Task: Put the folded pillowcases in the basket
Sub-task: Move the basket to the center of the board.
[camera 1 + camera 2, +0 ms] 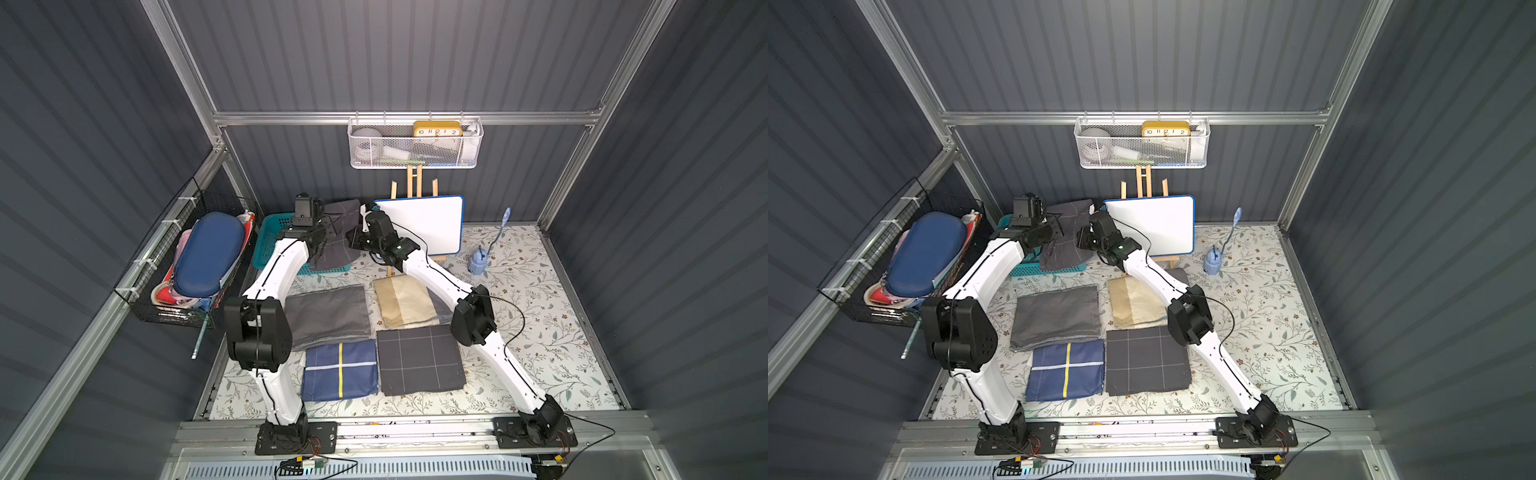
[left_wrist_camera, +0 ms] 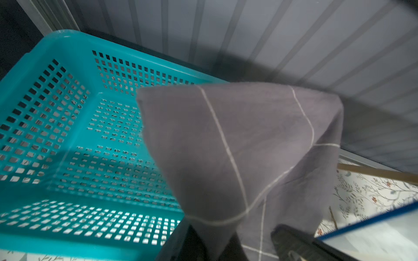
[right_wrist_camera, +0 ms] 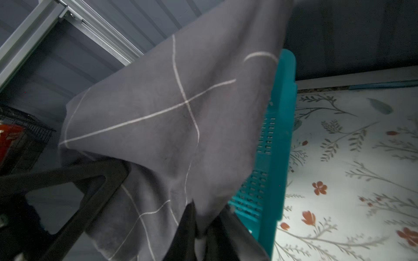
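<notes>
At the far left corner of the worktop, the pillowcase (image 1: pixel 338 232) (image 1: pixel 1065 239), dark grey with thin white grid lines, hangs in the air between the two arms. It is over the right end of the basket (image 1: pixel 266 245) (image 1: pixel 1054 272) and not lying in it. Whether its drooping lower part touches the rim cannot be told.

The left tool (image 2: pixel 217 239) is clenched on a bunched edge of the cloth (image 2: pixel 237 146). That wrist view looks down on the bare teal lattice floor of the basket (image 2: pixel 56 38). The right tool (image 3: pixel 201 226) is likewise pinched shut on another edge of the fabric (image 3: pixel 169 113), with the basket's perforated wall (image 3: pixel 282 135) just beside it. In both top views the cloth hides little of each tool.

Four more folded cloths lie in a block near the middle of the floral worktop (image 1: pixel 540 311):
- a plain grey one (image 1: pixel 328 316)
- a beige one (image 1: pixel 409 301), partly under the right arm
- a navy one with a yellow stripe (image 1: pixel 340 370)
- a dark grid-lined one (image 1: pixel 419 359)

A whiteboard (image 1: pixel 419 224) stands on a wooden easel at the far edge, with a small blue gadget (image 1: pixel 478 262) to its right. On the back wall hangs a white mesh basket (image 1: pixel 415 158) holding a yellow clock (image 1: pixel 436 129). On the left wall is a black wire basket (image 1: pixel 174 307) with a blue case (image 1: pixel 212 249).
</notes>
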You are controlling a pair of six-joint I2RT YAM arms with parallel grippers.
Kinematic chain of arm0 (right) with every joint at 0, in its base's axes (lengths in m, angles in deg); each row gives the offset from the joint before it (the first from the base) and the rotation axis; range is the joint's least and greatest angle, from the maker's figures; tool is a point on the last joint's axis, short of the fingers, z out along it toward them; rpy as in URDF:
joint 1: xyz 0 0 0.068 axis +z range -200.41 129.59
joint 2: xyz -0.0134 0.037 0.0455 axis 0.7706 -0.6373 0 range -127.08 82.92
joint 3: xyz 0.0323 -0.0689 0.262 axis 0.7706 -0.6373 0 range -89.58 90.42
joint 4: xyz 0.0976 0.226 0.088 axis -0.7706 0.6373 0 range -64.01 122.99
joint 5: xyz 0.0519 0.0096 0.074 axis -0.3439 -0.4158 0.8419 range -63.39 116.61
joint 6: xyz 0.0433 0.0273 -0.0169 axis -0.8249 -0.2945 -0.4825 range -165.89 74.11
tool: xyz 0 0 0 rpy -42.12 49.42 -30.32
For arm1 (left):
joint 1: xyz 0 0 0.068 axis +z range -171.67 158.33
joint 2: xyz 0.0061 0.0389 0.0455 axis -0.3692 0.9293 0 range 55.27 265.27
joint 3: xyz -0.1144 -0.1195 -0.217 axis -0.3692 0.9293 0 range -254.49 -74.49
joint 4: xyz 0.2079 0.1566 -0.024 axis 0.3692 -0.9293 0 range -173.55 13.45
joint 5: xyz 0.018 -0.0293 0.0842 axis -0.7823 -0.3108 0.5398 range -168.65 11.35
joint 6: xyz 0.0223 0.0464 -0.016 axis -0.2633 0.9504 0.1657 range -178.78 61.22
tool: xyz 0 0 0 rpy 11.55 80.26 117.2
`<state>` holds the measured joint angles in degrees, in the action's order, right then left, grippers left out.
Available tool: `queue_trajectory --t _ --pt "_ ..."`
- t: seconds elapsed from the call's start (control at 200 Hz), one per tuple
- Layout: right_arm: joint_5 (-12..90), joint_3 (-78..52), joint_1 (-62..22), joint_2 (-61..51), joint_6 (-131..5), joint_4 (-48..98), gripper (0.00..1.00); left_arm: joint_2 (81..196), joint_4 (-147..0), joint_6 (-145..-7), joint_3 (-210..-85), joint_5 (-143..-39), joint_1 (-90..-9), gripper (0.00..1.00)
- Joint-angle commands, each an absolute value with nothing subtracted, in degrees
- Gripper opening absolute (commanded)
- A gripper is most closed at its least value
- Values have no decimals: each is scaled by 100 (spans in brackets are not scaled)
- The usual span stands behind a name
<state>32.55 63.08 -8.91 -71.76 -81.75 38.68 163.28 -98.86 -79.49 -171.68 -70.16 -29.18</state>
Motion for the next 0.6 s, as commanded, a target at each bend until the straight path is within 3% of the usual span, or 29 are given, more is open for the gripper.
queue_trajectory --t 0.0,0.595 --pt "3224 6786 -701 -7479 -8012 3374 8 16492 -9600 -7830 -17458 -6890 -2840 0" --pt "1851 6913 -435 -7807 -7554 4305 3 17735 -9967 -7912 -17821 -7295 -2729 0"
